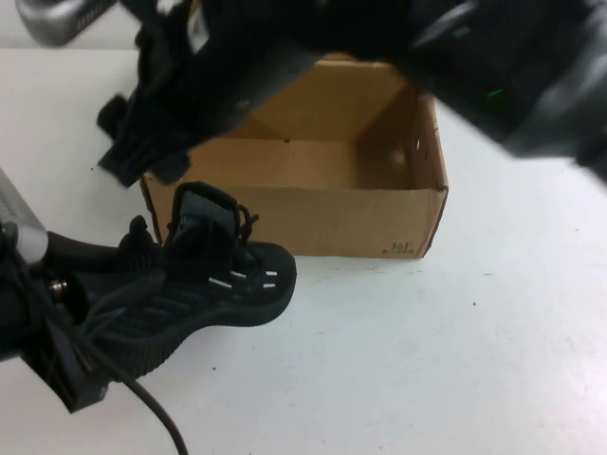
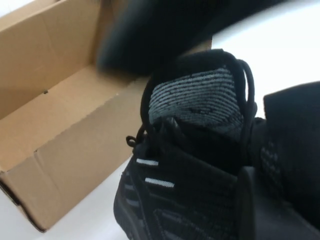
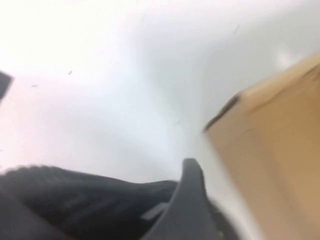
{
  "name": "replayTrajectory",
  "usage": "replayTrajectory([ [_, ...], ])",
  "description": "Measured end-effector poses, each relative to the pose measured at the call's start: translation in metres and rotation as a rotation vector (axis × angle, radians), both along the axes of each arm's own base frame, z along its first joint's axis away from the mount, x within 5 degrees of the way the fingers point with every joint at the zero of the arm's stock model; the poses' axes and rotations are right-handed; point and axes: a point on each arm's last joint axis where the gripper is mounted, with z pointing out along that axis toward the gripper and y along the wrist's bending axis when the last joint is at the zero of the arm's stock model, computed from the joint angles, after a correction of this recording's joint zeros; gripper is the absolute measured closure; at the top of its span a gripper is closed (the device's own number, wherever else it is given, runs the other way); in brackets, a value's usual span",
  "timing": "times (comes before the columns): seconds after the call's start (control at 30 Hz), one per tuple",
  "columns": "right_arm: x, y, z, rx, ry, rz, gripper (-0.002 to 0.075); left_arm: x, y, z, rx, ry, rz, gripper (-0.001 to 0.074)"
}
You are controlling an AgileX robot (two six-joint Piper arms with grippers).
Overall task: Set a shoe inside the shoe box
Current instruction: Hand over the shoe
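The black knit shoe (image 1: 218, 284) is held up tilted at the front left, its toe close to the front wall of the open brown shoe box (image 1: 313, 213). My left gripper (image 1: 119, 280) is shut on the shoe's heel end. In the left wrist view the shoe (image 2: 190, 190) shows the grey lining of its tongue, with the box (image 2: 75, 150) beside it. My right arm reaches across the top of the high view. Its gripper (image 1: 133, 142) hangs open by the box's front left corner, above the shoe. In the right wrist view one of its fingers (image 3: 190, 190) stands over the shoe (image 3: 75, 200), next to the box (image 3: 270, 150).
The white table (image 1: 455, 360) stretches in front and to the right of the box. A black cable (image 1: 156, 408) trails from my left arm at the front left. The box interior holds nothing.
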Motion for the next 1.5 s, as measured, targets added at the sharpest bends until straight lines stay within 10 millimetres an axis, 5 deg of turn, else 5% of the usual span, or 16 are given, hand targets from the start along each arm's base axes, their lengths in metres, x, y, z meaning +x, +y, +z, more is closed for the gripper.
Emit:
replayTrajectory([
  [0.27, -0.022, -0.049, 0.055, -0.078, -0.251, 0.176, 0.0228, -0.005, -0.003, -0.002, 0.05, -0.029, -0.089, 0.0654],
  [0.43, -0.008, -0.079, 0.064, -0.057, -0.251, 0.243, 0.0242, -0.004, -0.002, 0.0, 0.075, -0.083, -0.115, 0.0654],
  [0.7, 0.031, -0.13, 0.052, 0.126, -0.131, 0.334, 0.0263, 0.021, 0.008, 0.021, 0.07, -0.018, -0.251, 0.0657],
  [0.87, 0.038, -0.154, 0.043, 0.157, -0.117, 0.34, 0.0263, 0.055, 0.018, 0.038, 0.033, 0.038, -0.277, 0.0663],
  [1.07, 0.03, -0.157, 0.028, 0.145, -0.092, 0.382, 0.0263, 0.082, 0.025, 0.045, 0.064, 0.04, -0.252, 0.0664],
  [1.27, 0.031, -0.156, 0.006, 0.14, -0.015, 0.384, 0.0265, 0.085, 0.025, 0.066, 0.063, -0.003, -0.247, 0.0664],
  [1.5, 0.031, -0.151, -0.017, 0.139, 0.069, 0.39, 0.0265, 0.084, 0.02, 0.066, 0.061, 0.028, -0.256, 0.0665],
])
